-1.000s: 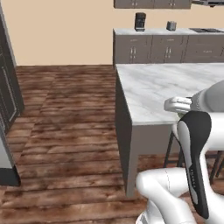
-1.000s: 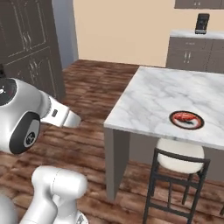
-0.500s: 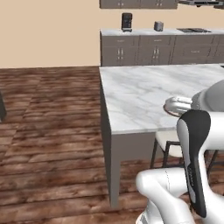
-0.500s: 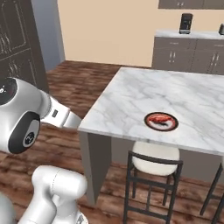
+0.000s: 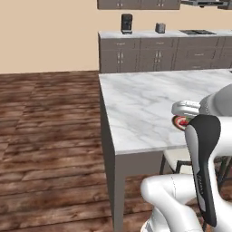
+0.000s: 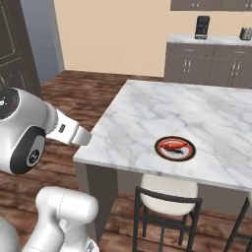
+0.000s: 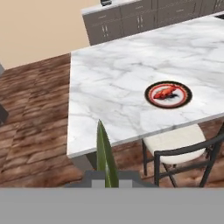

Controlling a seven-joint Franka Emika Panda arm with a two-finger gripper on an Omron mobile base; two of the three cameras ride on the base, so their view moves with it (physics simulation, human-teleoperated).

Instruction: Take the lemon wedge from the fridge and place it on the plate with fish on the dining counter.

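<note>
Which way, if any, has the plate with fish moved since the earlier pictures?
No. The plate sits by the dining counter edge above the stool, as before; only the camera moved.

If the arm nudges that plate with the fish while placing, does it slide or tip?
Likely slides: the plate looks flat and low on the smooth marble dining counter. Tipping seems unlikely given its shallow rim. It sits near the counter edge above the stool, so push gently.

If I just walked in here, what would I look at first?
Probably the big white marble-topped island in the middle of the room, with a round dark-rimmed plate of red fish near its front edge. A cream-seated black metal stool is tucked under that edge. In the hand view, a thin green sliver sticks up between the shut gripper tips.
</note>
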